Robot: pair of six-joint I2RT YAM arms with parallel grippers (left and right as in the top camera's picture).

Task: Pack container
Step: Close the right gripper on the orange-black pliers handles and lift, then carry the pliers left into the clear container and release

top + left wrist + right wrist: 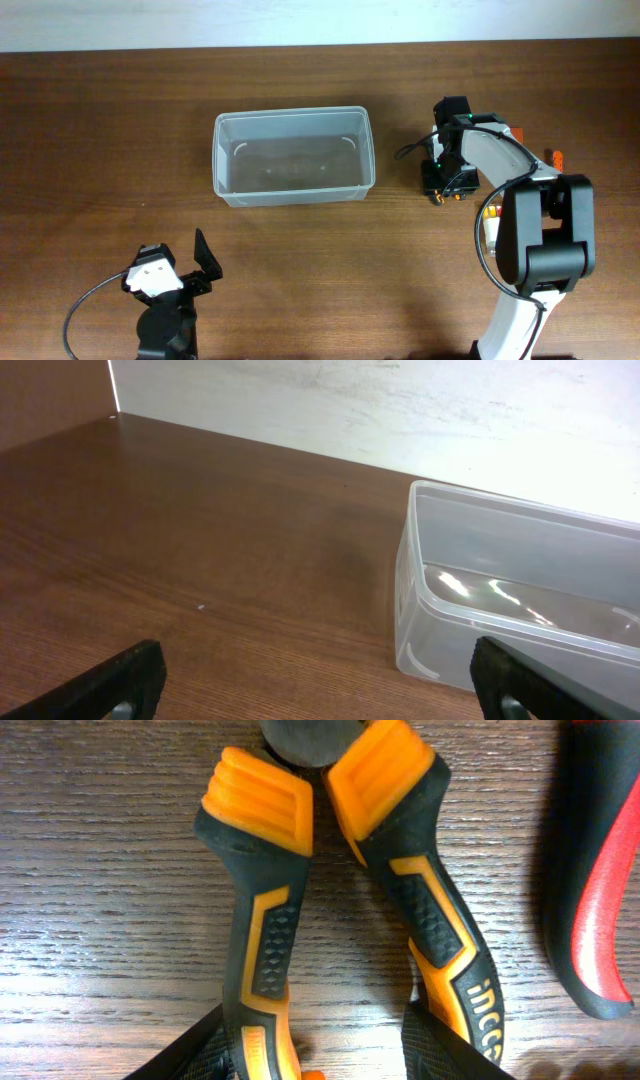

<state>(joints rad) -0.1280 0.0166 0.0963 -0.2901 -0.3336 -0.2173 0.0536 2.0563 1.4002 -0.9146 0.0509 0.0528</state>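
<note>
Container (293,160), just one; left pincer (315,670) apart, right pincer (312,1045) seemingly apart over one pliers (270,930).

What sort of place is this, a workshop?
Probably a robot test bench rather than a working shop: a left arm and a right arm at a wooden table, orange-handled pliers under the right one, and an empty clear container set out.

pliers (265,935) head: cut off, top | container (408,590): cut off, right edge
</note>
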